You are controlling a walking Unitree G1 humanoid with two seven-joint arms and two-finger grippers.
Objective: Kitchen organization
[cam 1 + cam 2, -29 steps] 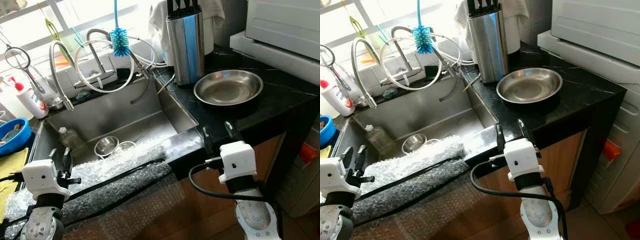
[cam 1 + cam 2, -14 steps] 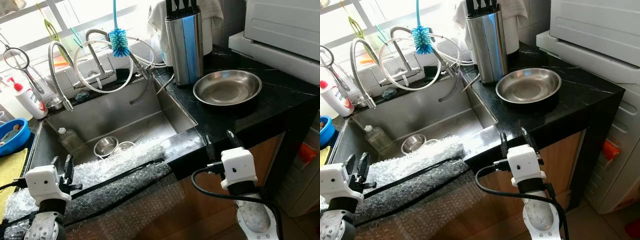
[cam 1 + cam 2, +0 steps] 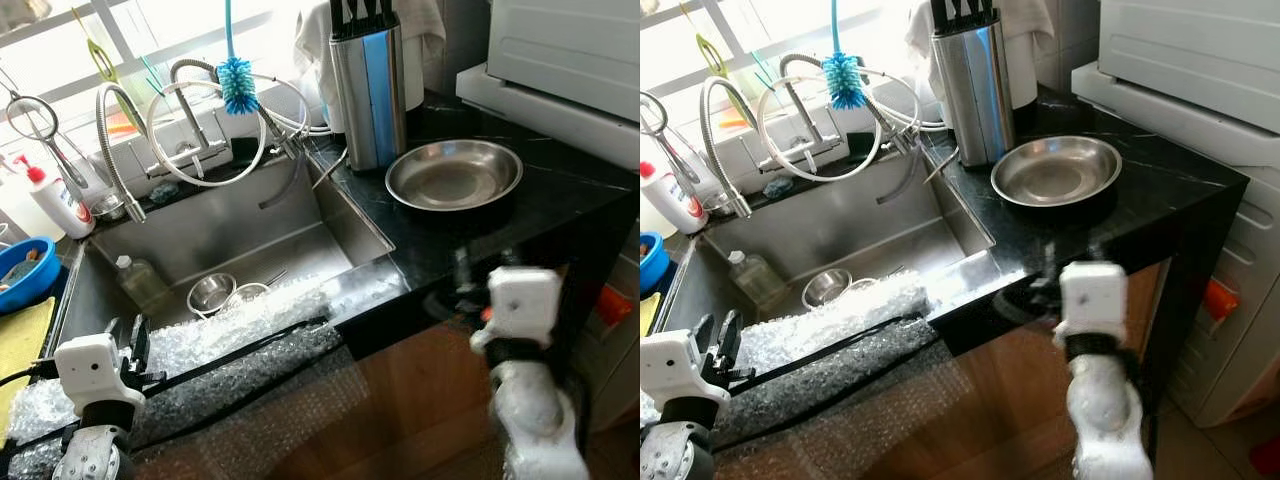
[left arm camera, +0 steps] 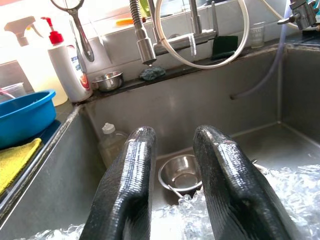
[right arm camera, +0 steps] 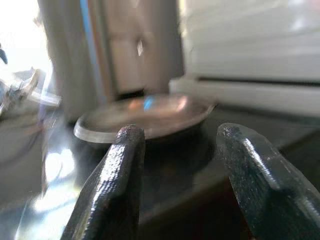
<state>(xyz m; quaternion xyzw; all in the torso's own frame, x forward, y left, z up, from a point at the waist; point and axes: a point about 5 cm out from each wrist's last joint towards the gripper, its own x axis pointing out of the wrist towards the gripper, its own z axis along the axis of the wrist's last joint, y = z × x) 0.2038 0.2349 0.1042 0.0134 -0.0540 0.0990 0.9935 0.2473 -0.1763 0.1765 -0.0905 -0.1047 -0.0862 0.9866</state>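
Rightward and blurred, right end effector (image 5: 177, 165) moved, open and empty, facing steel pan (image 3: 454, 176)

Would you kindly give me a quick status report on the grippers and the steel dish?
Right gripper open, empty, facing steel dish on black counter. Left gripper open, low over bubble wrap at sink front. Nothing in between.

Layout about the sink (image 3: 240, 235): small bowl (image 3: 212, 292) inside it; faucet (image 3: 190, 110) behind it; counter (image 3: 560, 190) to its right, bearing a steel dish (image 3: 454, 175) with the knife block (image 3: 368, 85) behind; bubble wrap (image 3: 230, 330) over the sink's front edge.
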